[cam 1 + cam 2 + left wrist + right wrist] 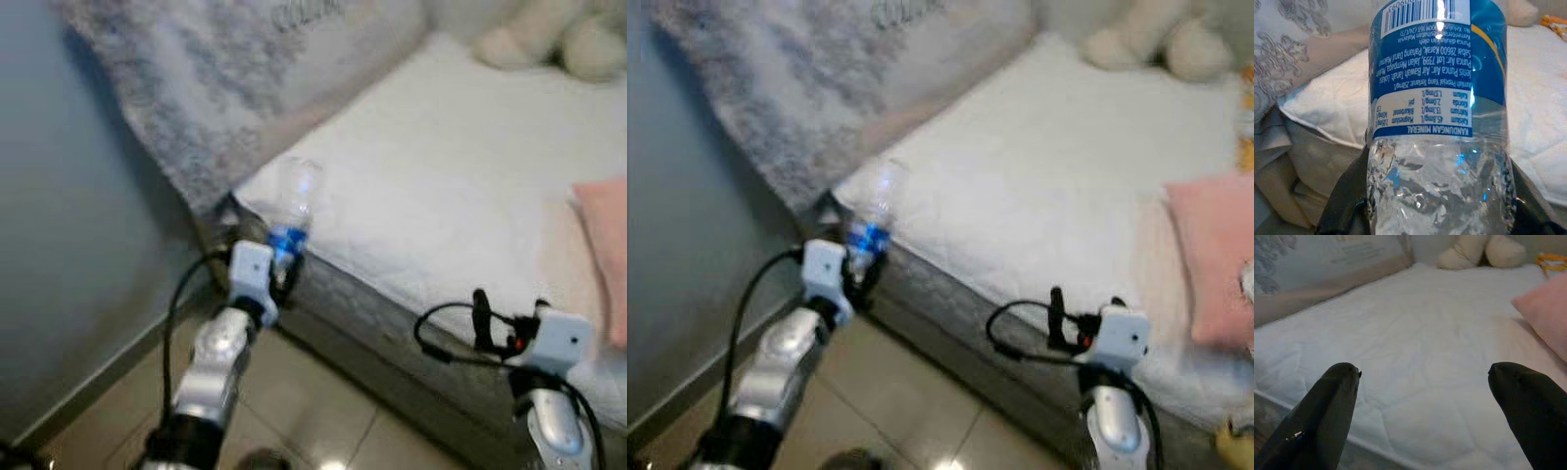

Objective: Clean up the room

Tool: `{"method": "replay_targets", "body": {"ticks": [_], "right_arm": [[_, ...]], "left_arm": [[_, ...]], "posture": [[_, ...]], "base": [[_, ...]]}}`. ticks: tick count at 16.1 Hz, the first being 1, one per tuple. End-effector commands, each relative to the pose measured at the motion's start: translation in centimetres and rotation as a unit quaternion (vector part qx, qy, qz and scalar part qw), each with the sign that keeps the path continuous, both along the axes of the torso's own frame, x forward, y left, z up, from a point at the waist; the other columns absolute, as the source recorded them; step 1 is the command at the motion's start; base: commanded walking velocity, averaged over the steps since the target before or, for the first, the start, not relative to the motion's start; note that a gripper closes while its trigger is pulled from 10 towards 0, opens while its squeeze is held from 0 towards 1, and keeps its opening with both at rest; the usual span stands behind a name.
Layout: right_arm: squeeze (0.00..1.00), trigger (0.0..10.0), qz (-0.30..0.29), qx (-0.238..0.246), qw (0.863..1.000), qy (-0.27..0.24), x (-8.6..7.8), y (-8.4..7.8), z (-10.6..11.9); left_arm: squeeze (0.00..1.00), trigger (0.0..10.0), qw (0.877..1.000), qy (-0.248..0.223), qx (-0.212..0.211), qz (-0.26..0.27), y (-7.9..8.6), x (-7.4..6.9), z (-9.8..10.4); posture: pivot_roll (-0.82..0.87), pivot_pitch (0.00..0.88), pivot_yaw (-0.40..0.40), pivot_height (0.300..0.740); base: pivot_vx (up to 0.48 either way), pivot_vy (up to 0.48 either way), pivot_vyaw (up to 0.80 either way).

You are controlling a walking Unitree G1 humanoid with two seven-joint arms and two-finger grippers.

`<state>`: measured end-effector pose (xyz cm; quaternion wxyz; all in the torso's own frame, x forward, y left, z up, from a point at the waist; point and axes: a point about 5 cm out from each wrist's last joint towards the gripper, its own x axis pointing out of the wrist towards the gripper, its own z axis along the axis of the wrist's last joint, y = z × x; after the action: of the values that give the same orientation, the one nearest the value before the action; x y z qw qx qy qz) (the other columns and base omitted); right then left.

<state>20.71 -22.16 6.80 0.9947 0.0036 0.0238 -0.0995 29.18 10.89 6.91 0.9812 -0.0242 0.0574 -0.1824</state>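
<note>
Left claw [284,266] clamped on the bottle [292,211] at the bed [460,186] corner; right claw [1425,396], at 4 o'clock, spread wide, empty.

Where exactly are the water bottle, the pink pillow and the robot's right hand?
water bottle [290,211]: left eye view, on its clear upper body.
pink pillow [1215,255]: right eye view, on its middle.
right hand [1422,382]: right wrist view, midway between its fingertips.

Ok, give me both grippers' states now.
Left gripper: shut on the water bottle.
Right gripper: open, holding nothing, over the mattress.
</note>
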Motion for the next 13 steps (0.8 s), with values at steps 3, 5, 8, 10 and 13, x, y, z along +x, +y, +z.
{"method": "replay_targets", "body": {"ticks": [3,5,8,10,13], "right_arm": [[0.19,10.0,-0.002,0.004,1.000,-0.004,0.3,-0.2,0.3],[0.20,10.0,-0.005,0.004,1.000,0.003,0.0,-0.3,0.0],[0.22,10.0,-0.025,0.003,1.000,0.003,-1.2,-1.0,-0.1],[0.22,10.0,-0.011,-0.033,0.999,0.002,-1.8,-0.9,0.1],[0.23,10.0,0.006,-0.035,0.999,0.003,-0.7,-1.2,0.5]], "left_arm": [[0.00,10.0,1.000,-0.020,-0.005,0.020,0.8,0.9,1.0],[0.00,10.0,1.000,-0.011,-0.008,0.018,1.1,0.9,0.8],[0.00,10.0,0.997,-0.006,-0.002,0.077,6.4,-0.2,-0.1],[0.00,10.0,0.992,0.010,-0.020,0.121,8.5,-1.9,-1.0],[0.00,10.0,0.998,-0.004,0.020,0.054,6.4,-3.0,-1.9]], "posture": [[-0.08,0.001,0.041,0.740],[-0.08,0.000,0.046,0.740],[-0.07,0.000,0.040,0.740],[-0.08,0.000,0.037,0.740],[-0.05,0.001,0.017,0.740]], "base": [[0.000,-0.465,0.60],[0.000,-0.189,0.60],[0.000,0.000,0.60],[0.000,0.000,0.60],[0.000,0.000,0.60]]}}
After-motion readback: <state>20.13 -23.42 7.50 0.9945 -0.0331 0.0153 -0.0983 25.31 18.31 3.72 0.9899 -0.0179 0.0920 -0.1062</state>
